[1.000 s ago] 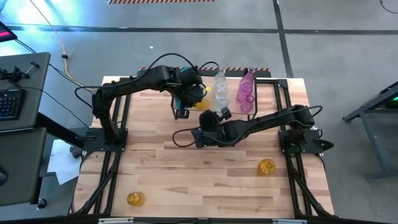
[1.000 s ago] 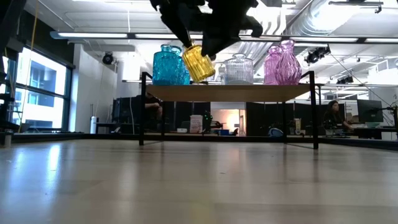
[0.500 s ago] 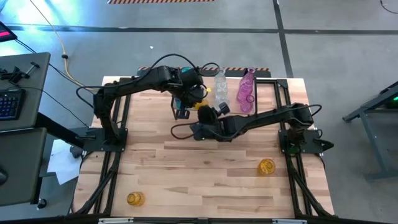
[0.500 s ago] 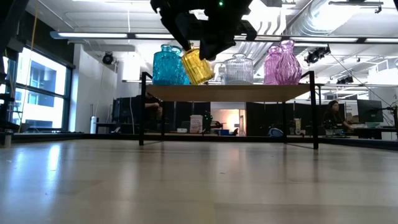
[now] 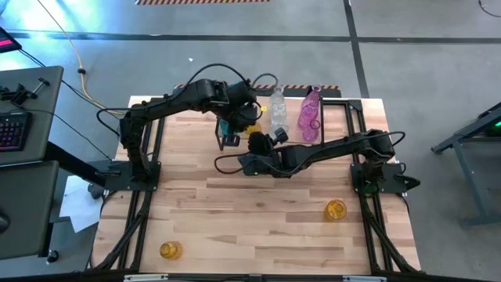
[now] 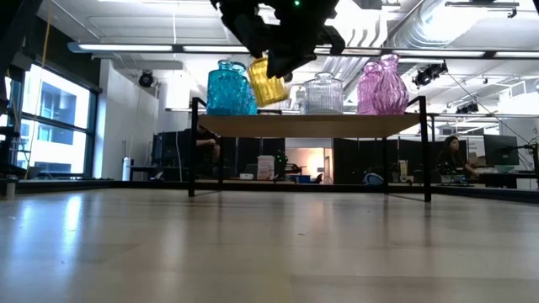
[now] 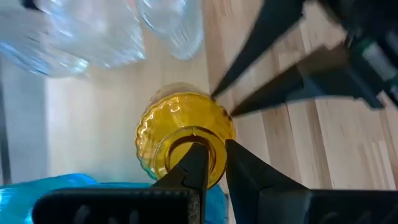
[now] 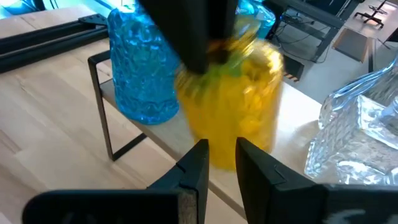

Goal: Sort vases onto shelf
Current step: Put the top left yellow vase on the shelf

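Pinching a ribbed, translucent yellow vase (image 6: pixel 266 82) by its rim, the left gripper (image 7: pixel 211 163) holds it tilted above the shelf (image 6: pixel 312 124).

Open-plan lab, exposed ceiling ducts (image 6: pixel 472 21), strip lights (image 6: pixel 143 47), concrete floor (image 5: pixel 438 70)

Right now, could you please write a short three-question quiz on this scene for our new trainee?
1. True or false: the left gripper is shut on the rim of the yellow vase.
2. Which vase on the shelf stands closest to the yellow vase? A: teal vase; B: pink vase.
3. How many yellow vases stand on the tabletop in the high view?

Key: 1 true; 2 A; 3 two, one near the front left and one towards the right.
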